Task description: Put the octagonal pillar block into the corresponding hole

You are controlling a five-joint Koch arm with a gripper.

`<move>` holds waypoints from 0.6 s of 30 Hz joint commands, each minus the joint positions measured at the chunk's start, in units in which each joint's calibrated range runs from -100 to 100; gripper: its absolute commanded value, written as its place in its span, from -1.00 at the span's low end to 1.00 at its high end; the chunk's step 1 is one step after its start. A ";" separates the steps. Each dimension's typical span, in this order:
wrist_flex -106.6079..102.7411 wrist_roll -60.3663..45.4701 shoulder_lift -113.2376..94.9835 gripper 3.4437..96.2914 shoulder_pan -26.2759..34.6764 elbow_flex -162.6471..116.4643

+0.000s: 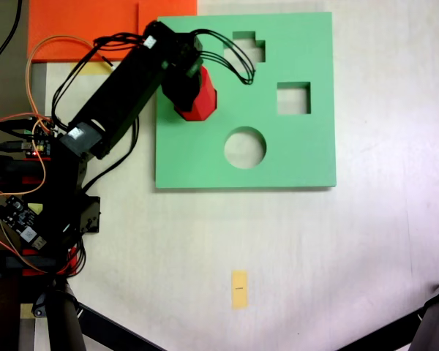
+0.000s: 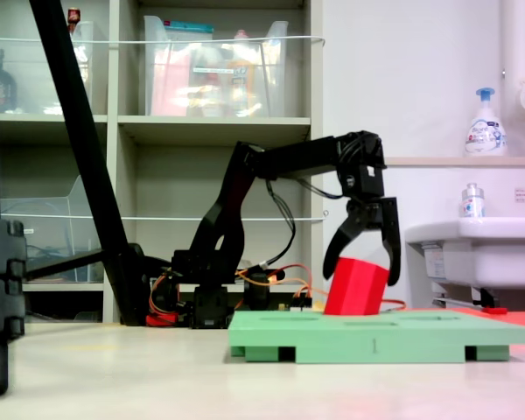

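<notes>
A: Where is the red block [image 2: 357,287] relative to the green board [image 2: 376,337]?

B: On top of it, toward the board's left side in the first exterior view, close to the round hole [image 1: 245,147]. In the second exterior view its lower edge touches the board's top face and the block leans, top tipped toward the second exterior view's right. So its long axis is off vertical, not square to the board.

A: And the fingers?

B: The gripper [image 2: 365,255] hangs directly above the block, fingers spread wider than the block's top and straddling it. One finger [image 2: 391,236] sits clear of the red surface. I judge it open, not clamped on the block.

A: The eight-sided hole?

B: Can't see it. The first exterior view shows the round hole, a square hole [image 1: 293,98] and a stepped one [image 1: 249,47]. The arm [image 1: 124,95] and block cover the board's corner farthest from the square hole; my guess is the hole lies under there.

A: So what matters next?

B: The lean. The block appears partly caught at the rim, so it needs uprighting before it drops flush.
</notes>
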 commanded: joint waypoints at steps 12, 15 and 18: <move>5.30 -1.07 -4.69 0.99 -0.54 2.55; 5.30 -1.37 -9.86 0.99 -0.59 2.65; 5.40 -2.34 -19.08 0.99 -0.73 2.65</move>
